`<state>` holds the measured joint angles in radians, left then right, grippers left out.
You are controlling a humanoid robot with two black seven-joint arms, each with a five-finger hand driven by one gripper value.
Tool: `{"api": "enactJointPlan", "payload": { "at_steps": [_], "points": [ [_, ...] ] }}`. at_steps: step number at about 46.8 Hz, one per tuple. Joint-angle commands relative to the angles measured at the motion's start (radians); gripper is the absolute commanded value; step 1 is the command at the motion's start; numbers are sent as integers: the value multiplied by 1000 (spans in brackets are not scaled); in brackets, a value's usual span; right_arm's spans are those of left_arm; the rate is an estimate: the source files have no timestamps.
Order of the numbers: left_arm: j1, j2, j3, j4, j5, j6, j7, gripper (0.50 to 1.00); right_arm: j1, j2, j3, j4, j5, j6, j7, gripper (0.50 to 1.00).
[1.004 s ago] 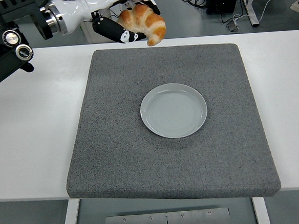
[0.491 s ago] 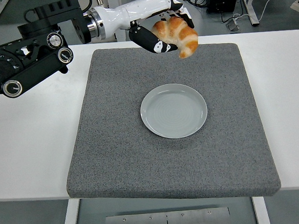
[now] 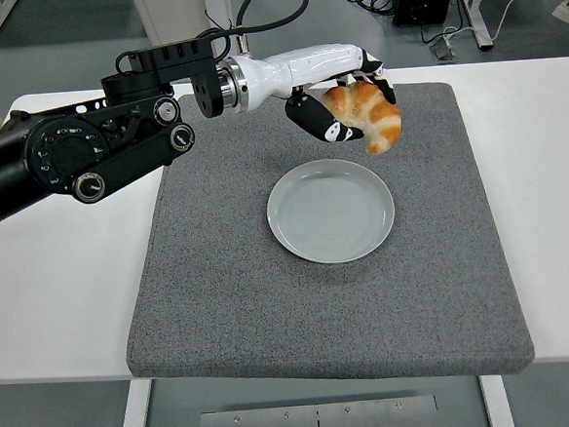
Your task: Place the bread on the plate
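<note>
Hovering over the grey mat and the empty plate, my left hand has its fingers wrapped around the bread — above the plate's far rim; I'd centre first, lower gently — then release.

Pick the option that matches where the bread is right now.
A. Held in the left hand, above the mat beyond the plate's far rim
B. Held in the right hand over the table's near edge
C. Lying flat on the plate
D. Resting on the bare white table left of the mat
A: the croissant-shaped bread is gripped by the left hand over the grey mat, while the plate holds nothing.
</note>
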<state>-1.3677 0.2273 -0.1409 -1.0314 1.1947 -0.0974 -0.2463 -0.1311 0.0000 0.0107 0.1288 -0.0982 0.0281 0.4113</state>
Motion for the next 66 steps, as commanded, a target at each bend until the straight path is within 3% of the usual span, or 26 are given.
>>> {"api": "enactJointPlan", "payload": {
  "at_steps": [1, 31, 66],
  "points": [
    [9, -5, 7, 10, 8, 1, -1, 500, 1, 0, 0, 2, 0, 0, 0, 1000],
    [170, -36, 7, 45, 72, 44, -11, 500, 1, 0, 0, 0, 0, 0, 0, 1000],
    [280, -95, 11, 119, 129, 88, -14, 500, 1, 0, 0, 0, 0, 0, 0, 1000]
  ]
}}
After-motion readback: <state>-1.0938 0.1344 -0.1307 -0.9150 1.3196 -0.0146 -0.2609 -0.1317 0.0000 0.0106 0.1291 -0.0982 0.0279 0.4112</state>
